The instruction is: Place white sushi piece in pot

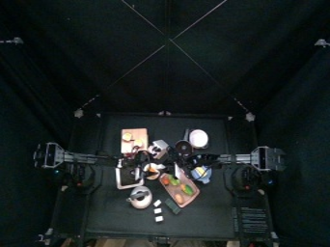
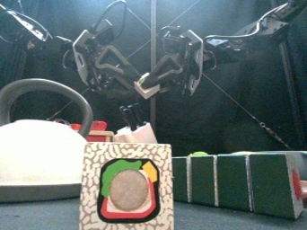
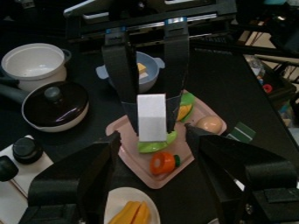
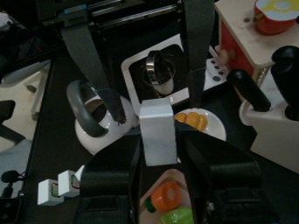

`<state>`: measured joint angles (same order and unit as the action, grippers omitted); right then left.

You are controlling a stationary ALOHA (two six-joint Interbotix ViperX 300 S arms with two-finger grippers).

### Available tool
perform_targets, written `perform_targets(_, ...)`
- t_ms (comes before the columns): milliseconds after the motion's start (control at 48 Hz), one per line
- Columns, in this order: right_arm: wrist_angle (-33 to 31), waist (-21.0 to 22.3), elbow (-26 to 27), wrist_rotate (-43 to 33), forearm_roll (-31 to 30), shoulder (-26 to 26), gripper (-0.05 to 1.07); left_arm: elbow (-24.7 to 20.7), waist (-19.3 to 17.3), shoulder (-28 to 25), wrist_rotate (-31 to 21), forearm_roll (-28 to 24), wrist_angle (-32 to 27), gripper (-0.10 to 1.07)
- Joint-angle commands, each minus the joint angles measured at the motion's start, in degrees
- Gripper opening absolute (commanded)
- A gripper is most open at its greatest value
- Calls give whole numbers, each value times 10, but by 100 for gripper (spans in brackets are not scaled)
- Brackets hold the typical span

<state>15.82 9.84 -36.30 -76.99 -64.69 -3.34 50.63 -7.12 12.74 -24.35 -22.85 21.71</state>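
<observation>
The white sushi piece (image 4: 158,131) is a white block held in the air over the middle of the table. My right gripper (image 4: 162,147) is shut on it. It also shows in the left wrist view (image 3: 155,116) and the front view (image 2: 146,85). My left gripper (image 3: 158,142) is open, with its jaws wide on either side of the piece and not touching it. The two grippers meet tip to tip, the left (image 2: 108,72) and the right (image 2: 178,70). A white pot (image 3: 35,61) stands at the back of the table (image 1: 198,138), beside a black pan (image 3: 52,103).
Under the grippers lies a pink board (image 3: 131,131) with green and orange food. A blue bowl (image 3: 146,66) and a plate of yellow slices (image 3: 128,210) are nearby. At the front stand a patterned sushi block (image 2: 126,184), green blocks (image 2: 240,180) and a white kettle (image 2: 36,153).
</observation>
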Motion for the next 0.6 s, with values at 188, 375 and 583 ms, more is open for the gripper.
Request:
perform_targets(188,-14,37,-53,-3,22,-65,63,2,-3,12,1,6,4,94)
perform_targets(375,-93,94,-118,-4,98,-126,64,3,-2,11,2,5,4,94)
perform_targets(583,-241,151,-149,-3,217,-156,64,0,-2,8,2,5,5,94)
